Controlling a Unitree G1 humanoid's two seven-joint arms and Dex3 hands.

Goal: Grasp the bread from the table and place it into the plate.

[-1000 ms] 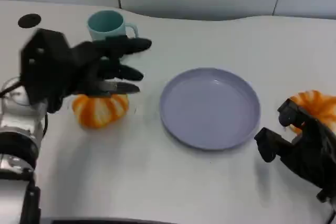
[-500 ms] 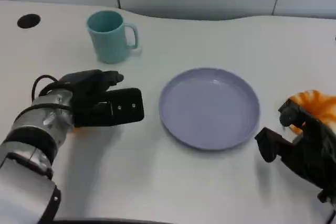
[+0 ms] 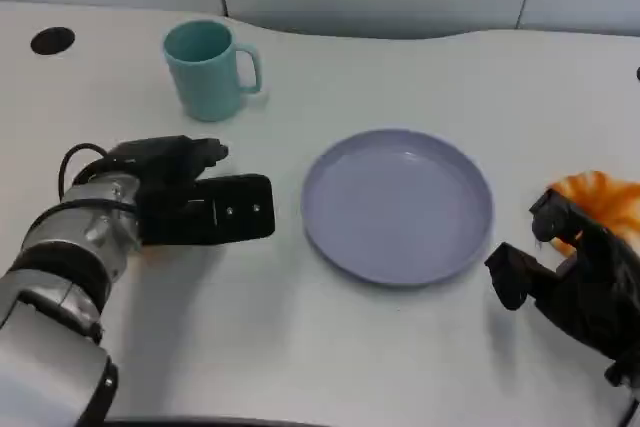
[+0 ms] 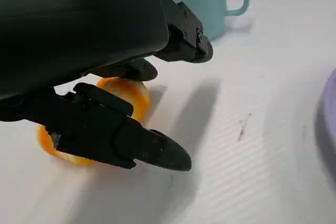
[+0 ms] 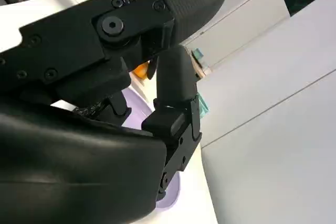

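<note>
The left hand (image 3: 190, 207), at nine o'clock of the round lilac plate (image 3: 397, 205), spreads its fingers around the orange striped bread roll (image 4: 118, 95) on the white table (image 3: 300, 347), seemingly about to secure it for lifting, while the right hand (image 3: 575, 287) rests curled and empty.

Bright even light, soft shadows, slight blur

Head view: high, looking down at the table (image 3: 400, 347). Left wrist view: low and close behind its fingers (image 4: 131, 145), sharing the mug (image 3: 207, 70) and plate (image 3: 398, 205). Right wrist view: close, tilted, facing the wall.
</note>
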